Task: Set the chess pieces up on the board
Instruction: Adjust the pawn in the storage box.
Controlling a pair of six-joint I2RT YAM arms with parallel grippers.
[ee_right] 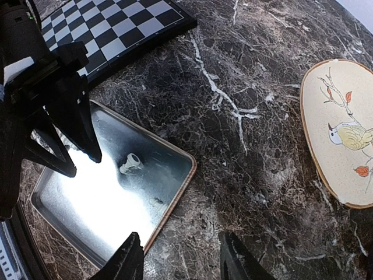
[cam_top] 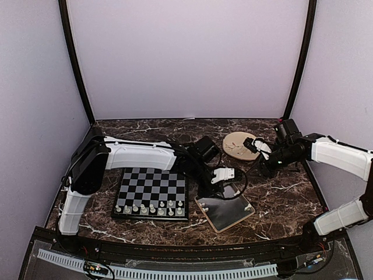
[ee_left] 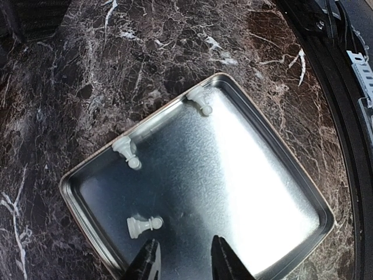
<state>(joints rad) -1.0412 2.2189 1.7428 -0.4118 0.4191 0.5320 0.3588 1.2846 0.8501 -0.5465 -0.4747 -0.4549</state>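
Tiny white plastic chess pieces [cam_top: 152,208] stand in a row along the near edge of the flat black and grey checkered board [cam_top: 151,185]. The board lies on the left side of the dark marble table [cam_top: 280,198]. Just to the right of the board sits a square shiny metal tray [ee_left: 87,198].

Four more white pieces lie on their sides in the tray. Two are by the rim, one [ee_left: 201,102] is in a corner, and one [ee_left: 143,224] is close to the left gripper [ee_left: 185,262].

The left gripper hangs over the tray with its jaws spread apart, and nothing is between them. The right gripper [ee_right: 183,262] hangs over the table just beside the tray's rim. Its jaws are spread apart too and hold nothing.

A round beige plate [ee_right: 326,175] with a little bird painted on it lies on the far right side, apart from the tray.
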